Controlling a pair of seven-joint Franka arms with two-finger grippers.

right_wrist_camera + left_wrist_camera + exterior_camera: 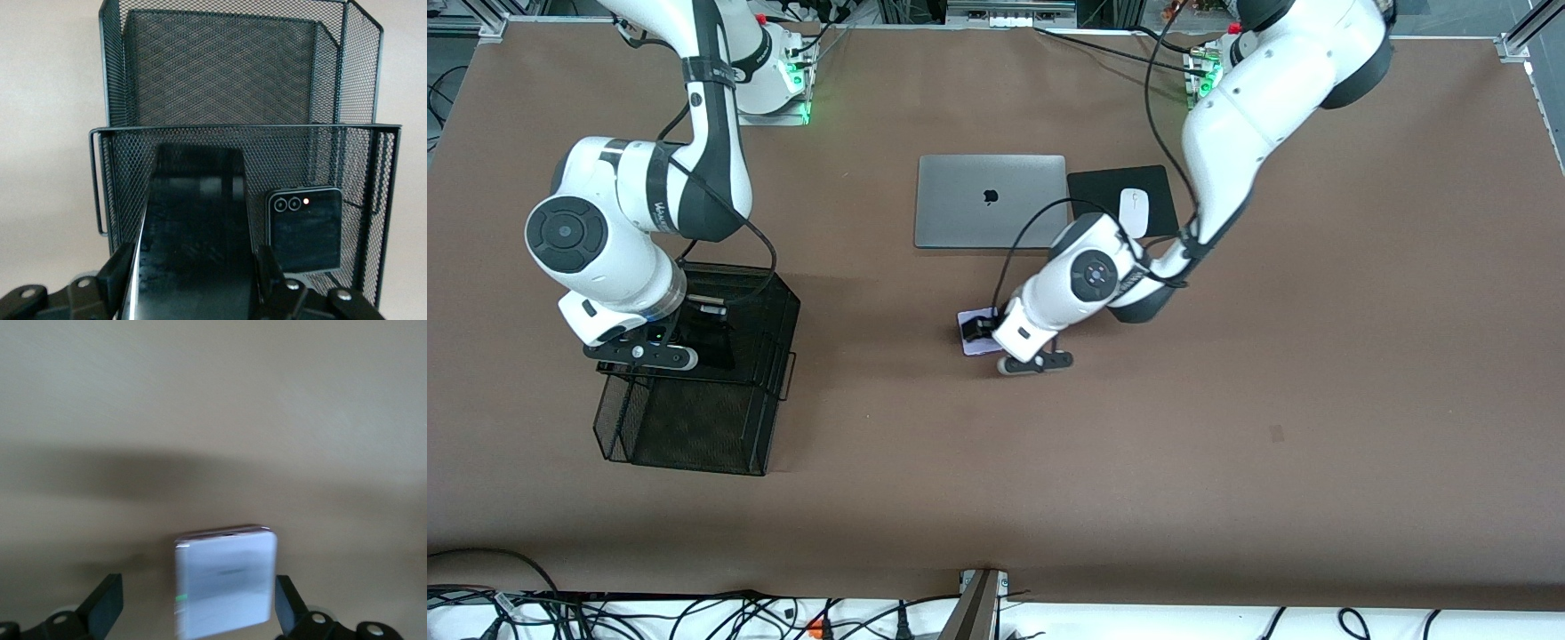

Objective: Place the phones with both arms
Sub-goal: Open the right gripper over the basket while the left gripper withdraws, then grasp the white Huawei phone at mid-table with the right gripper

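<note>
My right gripper is over the black mesh basket and is shut on the long slim black slab phone. The slab phone tilts down into the basket's compartment under the gripper. The small black flip phone lies in that compartment beside it. The pale-lavender flip phone lies on the table nearer the front camera than the laptop. My left gripper is low over it. In the left wrist view the gripper is open, with the lavender phone between its fingers.
A closed grey laptop lies mid-table near the arms' bases. A white mouse sits on a black pad beside it. The basket has a second mesh compartment. Cables run along the table's front edge.
</note>
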